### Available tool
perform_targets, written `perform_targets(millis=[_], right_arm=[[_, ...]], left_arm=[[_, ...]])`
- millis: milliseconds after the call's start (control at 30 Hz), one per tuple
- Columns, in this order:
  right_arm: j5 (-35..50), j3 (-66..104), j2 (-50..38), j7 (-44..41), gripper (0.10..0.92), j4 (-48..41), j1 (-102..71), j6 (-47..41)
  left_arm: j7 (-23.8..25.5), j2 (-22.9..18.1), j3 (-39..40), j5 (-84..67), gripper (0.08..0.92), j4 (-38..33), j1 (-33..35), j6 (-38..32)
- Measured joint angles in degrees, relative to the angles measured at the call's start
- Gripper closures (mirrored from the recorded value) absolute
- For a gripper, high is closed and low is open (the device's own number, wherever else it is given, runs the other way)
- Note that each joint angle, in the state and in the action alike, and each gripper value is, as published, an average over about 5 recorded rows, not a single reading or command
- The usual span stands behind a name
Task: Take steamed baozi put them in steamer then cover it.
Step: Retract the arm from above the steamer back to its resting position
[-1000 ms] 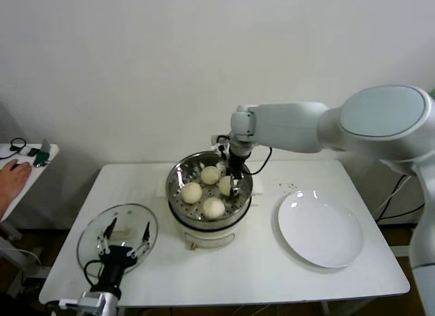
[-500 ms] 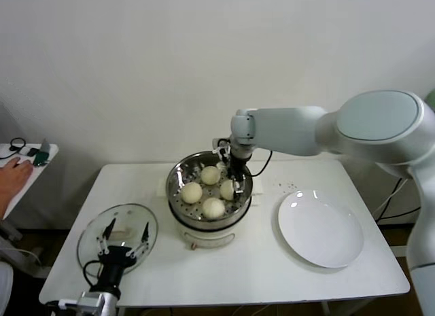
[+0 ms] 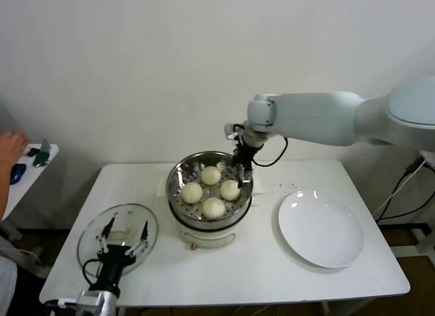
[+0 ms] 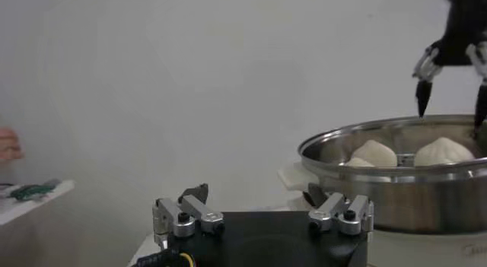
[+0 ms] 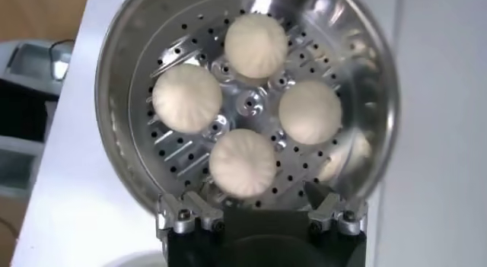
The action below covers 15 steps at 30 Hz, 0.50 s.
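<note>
Four cream-white baozi (image 3: 213, 207) lie in the shiny steel steamer (image 3: 178, 177) on its white pot base at the table's middle. The right wrist view shows all of them on the perforated bottom (image 5: 245, 160). My right gripper (image 3: 240, 168) hangs open and empty just above the steamer's right rim, over the right-hand baozi (image 3: 230, 189). My left gripper (image 3: 124, 239) is open and empty at the front left, over the glass lid (image 3: 92, 234). In the left wrist view the steamer (image 4: 396, 186) stands ahead, with the right gripper (image 4: 449, 82) above it.
A flat white plate (image 3: 319, 227) lies right of the steamer. A person's hand (image 3: 11, 145) is over a small side table (image 3: 34, 160) at the far left. Crumbs (image 3: 289, 187) dot the table behind the plate.
My right gripper has let go of the last baozi, risen out of the steamer and shifted a little right. The left arm has not moved. The person's hand has moved up.
</note>
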Motion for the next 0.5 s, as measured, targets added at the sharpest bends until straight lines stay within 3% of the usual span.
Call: perform_targets(millis=[500], right_arm=[[-4.48, 21.25, -25.27, 22.21, 0.203, 14.79, -13.66, 12.11]], left_arm=[[-0.24, -0.54, 0.06, 4.32, 0.177, 0.31, -0.89, -0.42]])
